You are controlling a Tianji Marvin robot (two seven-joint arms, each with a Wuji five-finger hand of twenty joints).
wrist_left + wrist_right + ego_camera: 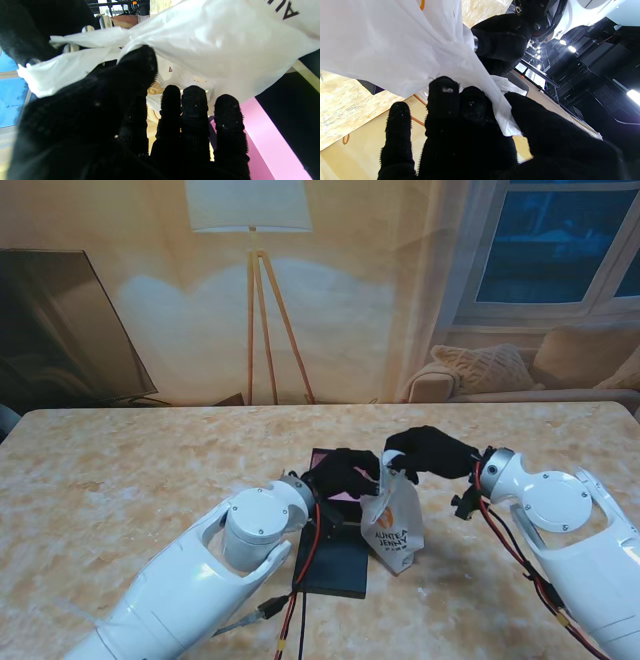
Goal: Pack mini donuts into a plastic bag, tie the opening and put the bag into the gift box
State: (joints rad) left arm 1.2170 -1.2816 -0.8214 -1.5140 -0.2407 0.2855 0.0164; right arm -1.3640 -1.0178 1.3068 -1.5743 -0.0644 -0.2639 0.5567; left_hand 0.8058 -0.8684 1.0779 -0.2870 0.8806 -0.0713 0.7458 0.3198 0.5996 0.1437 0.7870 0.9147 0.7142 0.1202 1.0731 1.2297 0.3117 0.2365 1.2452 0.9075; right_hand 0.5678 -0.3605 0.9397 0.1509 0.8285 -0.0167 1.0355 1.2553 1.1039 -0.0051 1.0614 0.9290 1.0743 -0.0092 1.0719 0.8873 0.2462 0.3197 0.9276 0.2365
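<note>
Our right robot hand [428, 450] is clamped on the top of the bag [393, 518]: in the right wrist view the thumb and the fingers [443, 95] pinch a gathered twist of white film. Our left robot hand [345, 471] meets the same neck from the other side; in its wrist view the thumb presses a fold of film, while the other fingers [193, 100] stand straight and a little apart, so we judge it still part open at the bag, not yet pinching it.

The bag hangs between the two robot hands, its belly just beneath them and resting by the near right edge of the box [334, 565], which lies under the left robot hand on the bench [120, 480]. Through the mouth, the left wrist view shows something pale brown inside, likely donuts [154, 90], though we cannot count them.

We take the step in hand to be tying the opening. To do it well, we should keep both hands high on the neck, draw the two ears apart without lifting the load, and cross them slowly, since the film is thin, slippery and creases easily; a hard tug could tear it or tip the bag.

The film is white, half translucent, with dark print. The box is flat, rectangular, dark outside and pink within. The bench top is mottled like stone.
</note>
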